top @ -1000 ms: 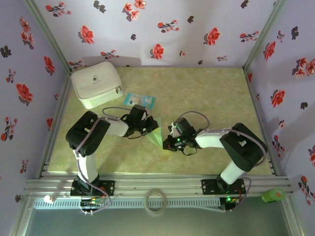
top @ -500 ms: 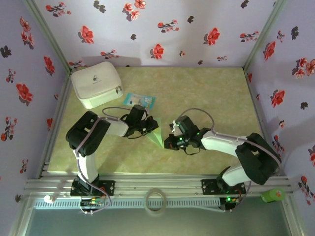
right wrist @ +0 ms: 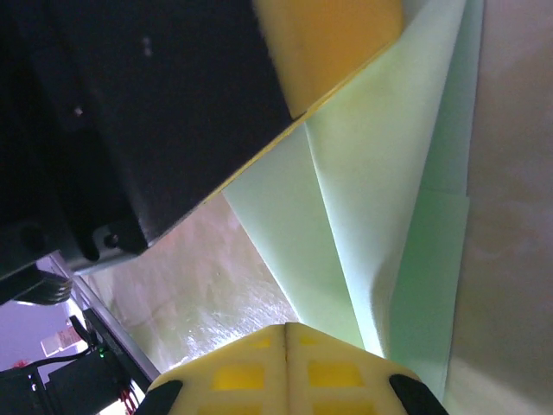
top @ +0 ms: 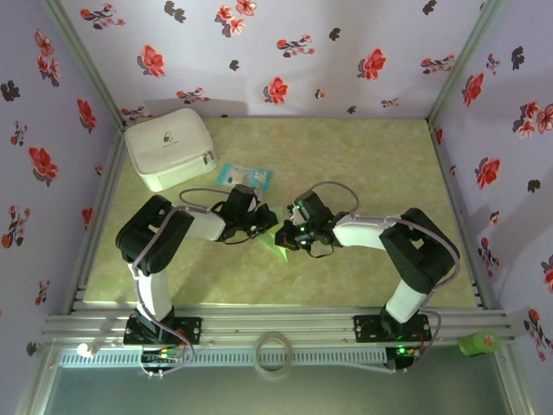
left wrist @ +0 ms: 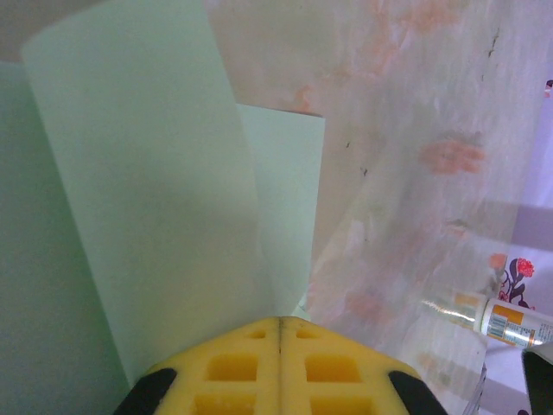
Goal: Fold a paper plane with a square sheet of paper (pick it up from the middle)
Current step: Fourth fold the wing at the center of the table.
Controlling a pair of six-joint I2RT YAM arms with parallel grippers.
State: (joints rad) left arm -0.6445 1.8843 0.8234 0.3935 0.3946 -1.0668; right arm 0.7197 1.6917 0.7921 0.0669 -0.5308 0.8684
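- The paper [top: 275, 245] lies on the desk [top: 371, 164] between the arms, part-folded, one flap raised.
- The left hand [top: 266, 220] is closed, seemingly pinching that flap to hold it up.
- The right hand [top: 285, 239] is closed with its tips at the fold, likely to press the crease.

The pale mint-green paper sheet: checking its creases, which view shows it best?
Right wrist: the pale mint-green paper sheet shows its fold lines and overlapping layers close up. Left wrist shows a curled flap over a flat layer; top external, a small distant sliver.
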